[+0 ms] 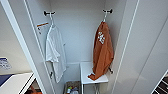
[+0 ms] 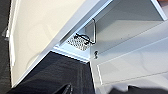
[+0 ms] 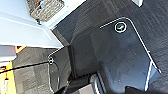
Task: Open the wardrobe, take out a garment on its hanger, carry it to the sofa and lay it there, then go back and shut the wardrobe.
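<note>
The wardrobe (image 1: 77, 37) stands open in front of me in the head view, white inside, with both doors swung wide. The garment (image 1: 103, 50), rust-orange with white lettering, hangs on a white hanger from a dark hook (image 1: 108, 11) at the right of the interior. Its hem rests on a small white shelf (image 1: 86, 71). Dark parts of my left gripper (image 2: 97, 90) show low by the wardrobe's bottom corner. My right gripper (image 3: 100, 88) hangs above the dark floor beside my base.
A white T-shirt (image 1: 55, 50) hangs from the left hook. A woven basket (image 1: 72, 88) with small items sits on the wardrobe floor. The left door (image 1: 15, 45) and right door (image 1: 147, 50) flank the opening. A white tabletop (image 1: 15, 83) lies at the lower left.
</note>
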Controlling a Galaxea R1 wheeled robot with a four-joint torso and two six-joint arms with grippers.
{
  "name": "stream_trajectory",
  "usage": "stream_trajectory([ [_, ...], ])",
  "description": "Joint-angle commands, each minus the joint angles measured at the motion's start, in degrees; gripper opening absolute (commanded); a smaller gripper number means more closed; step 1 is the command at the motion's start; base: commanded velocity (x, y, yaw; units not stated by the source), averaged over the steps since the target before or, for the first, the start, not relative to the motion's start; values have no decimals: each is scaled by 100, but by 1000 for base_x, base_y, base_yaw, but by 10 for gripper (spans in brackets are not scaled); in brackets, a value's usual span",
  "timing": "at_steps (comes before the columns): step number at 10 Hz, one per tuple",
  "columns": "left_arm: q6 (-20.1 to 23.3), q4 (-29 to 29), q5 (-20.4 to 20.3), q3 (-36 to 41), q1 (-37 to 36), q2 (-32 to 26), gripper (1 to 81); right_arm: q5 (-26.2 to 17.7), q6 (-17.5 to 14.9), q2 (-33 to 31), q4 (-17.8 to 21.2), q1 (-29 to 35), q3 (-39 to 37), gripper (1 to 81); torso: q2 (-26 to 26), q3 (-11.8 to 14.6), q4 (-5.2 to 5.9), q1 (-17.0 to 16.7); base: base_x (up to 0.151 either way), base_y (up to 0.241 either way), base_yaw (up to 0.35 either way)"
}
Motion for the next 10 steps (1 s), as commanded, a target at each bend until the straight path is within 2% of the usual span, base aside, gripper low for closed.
stream_trajectory([
  [1, -136, 45, 90, 40, -371, -124, 811, -306, -9, -139, -10, 163, 90, 811, 0, -2, 0, 0, -116, 0, 0],
  [3, -319, 45, 55, 22, -485, -89, 811, -333, -9, -130, -1, 206, 169, 811, -9, 0, 0, -15, -97, 0, 0],
  [4, -563, -23, 19, 14, -590, -107, 811, -359, -9, -139, -18, 215, 256, 811, -9, 2, 0, -18, 0, 0, 0],
  [5, -724, -321, 2, -91, -765, -81, 811, -368, -9, -139, -18, 233, 292, 811, -13, 2, 0, -18, 0, 0, 0],
  [6, -742, -667, -104, -206, -906, -54, 811, -368, -9, -148, -10, 242, 318, 811, -13, 2, 0, -18, 0, 0, 0],
  [8, -742, -1713, -104, -347, -1135, -28, 811, -368, -9, -139, -10, 242, 327, 811, -11, 2, 0, -18, 0, 0, 0],
  [10, -742, -2390, -104, -611, -1232, 34, 811, -368, -9, -139, -10, 251, 336, 811, -11, 2, 0, -18, 0, 0, 0],
])
